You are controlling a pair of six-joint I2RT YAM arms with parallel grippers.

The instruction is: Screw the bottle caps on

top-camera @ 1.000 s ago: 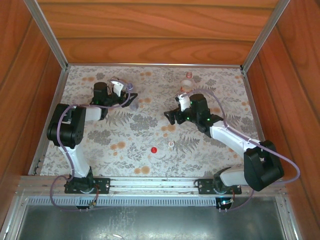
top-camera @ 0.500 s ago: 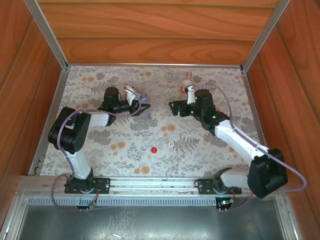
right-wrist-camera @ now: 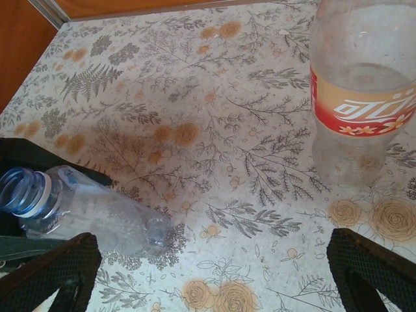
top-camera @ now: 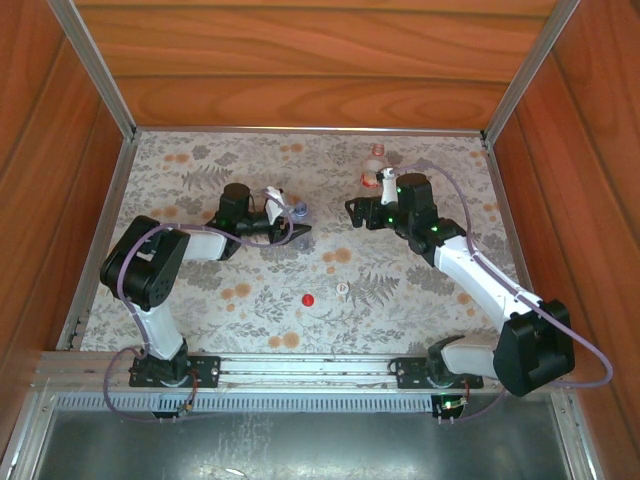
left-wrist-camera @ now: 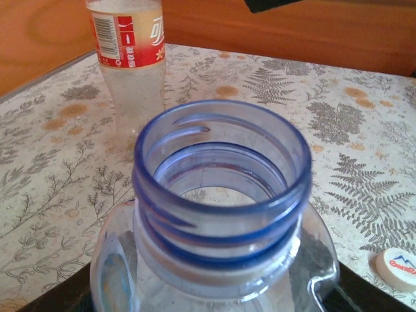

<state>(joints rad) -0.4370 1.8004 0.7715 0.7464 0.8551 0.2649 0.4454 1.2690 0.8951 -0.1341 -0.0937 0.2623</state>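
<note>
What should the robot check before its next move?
1. Blue bottle gripped by the left gripper: ok.
2. Blue bottle's neck bare and ready for a cap: ok.
3. Right gripper open and empty: ok.
4. Red cap and white cap lying free on the table: ok.
5. Labelled bottle standing upright: ok.
6. Which cap fits the blue bottle: cannot tell.
</note>
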